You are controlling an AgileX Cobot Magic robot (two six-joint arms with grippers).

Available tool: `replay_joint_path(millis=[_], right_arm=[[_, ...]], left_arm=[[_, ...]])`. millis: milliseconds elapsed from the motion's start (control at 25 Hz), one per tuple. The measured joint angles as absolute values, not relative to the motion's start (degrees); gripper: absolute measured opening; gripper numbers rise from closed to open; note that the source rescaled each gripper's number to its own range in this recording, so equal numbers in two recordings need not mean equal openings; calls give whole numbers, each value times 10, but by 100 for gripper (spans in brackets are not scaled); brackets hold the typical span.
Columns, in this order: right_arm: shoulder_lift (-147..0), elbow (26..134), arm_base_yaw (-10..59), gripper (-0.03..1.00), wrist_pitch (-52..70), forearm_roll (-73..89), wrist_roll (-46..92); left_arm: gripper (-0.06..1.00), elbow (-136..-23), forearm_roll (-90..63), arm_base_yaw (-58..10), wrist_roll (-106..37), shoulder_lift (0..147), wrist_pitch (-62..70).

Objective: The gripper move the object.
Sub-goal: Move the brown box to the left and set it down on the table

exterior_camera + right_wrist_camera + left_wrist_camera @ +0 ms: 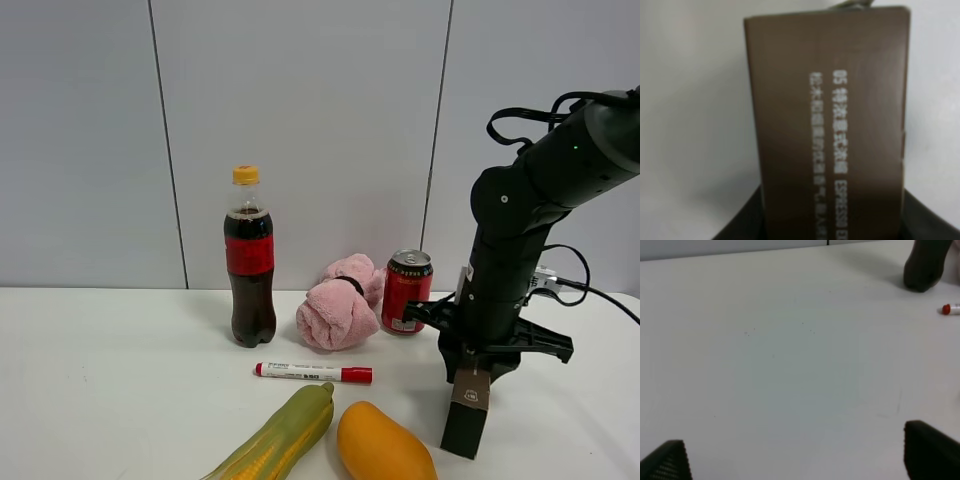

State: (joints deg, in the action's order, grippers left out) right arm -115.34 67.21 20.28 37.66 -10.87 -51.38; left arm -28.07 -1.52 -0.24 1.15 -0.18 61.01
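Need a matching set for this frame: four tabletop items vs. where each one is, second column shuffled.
1. brown box
2. red marker
3. soda can
4. mango

A. beside the corn
B. gripped by the right gripper
C. next to the pink towel
D. lying flat in front of the cola bottle

Pairs: 1-B, 2-D, 3-C, 4-A
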Motion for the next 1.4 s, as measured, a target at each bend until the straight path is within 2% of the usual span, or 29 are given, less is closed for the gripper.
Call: replay_joint_path(millis=[280, 440, 640, 800, 1120, 1400], right_arm=[[-1120, 672, 203, 0, 413, -99, -473], [-1043, 678, 220, 0, 416, -69, -388], [-975, 771, 297, 0, 455, -18, -218], [-989, 890, 381, 0, 481, 8, -168], [-1105, 1043, 486, 0, 532, 70, -170], [-1243, 1113, 500, 0, 518, 48, -334]], left_arm=[[100, -281, -15, -2, 11, -2, 610], [100, -281, -15, -2, 11, -2, 610], [100, -281, -15, -2, 11, -2, 610], [100, -281, -15, -2, 11, -2, 610], [100, -281, -15, -2, 11, -2, 610], [100, -281, -15, -2, 11, -2, 610]])
